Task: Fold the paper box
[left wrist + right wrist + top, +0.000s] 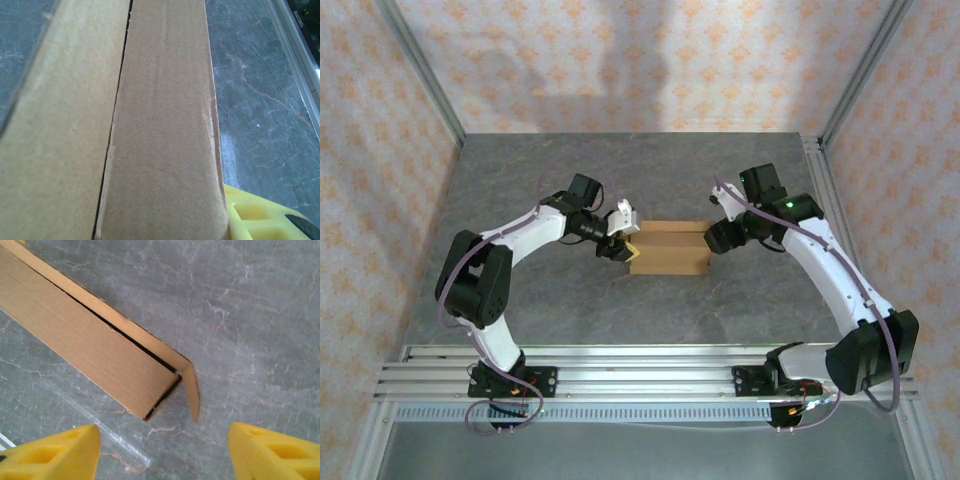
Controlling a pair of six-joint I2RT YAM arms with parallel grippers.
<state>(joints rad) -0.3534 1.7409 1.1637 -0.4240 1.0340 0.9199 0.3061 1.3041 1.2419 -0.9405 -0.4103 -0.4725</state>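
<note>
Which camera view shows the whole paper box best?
Top external: the paper box shows most of its outline there. Left wrist gives a close-up of two panels and their seam; right wrist gives one end with a flap sticking out.

Paper box overruns left wrist frame, blurred close-up; left jaws' hold on it unclear, one side hidden.

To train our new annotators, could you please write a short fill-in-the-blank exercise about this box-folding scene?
1. The paper box lies ___ the left end effector and the right end effector.
2. The right end effector's fingers are coloured ___.
3. The box's cardboard is plain ___.
4. The right end effector's jaws stand ___, with nothing between them.

Missing words: between; yellow; brown; open.
</note>
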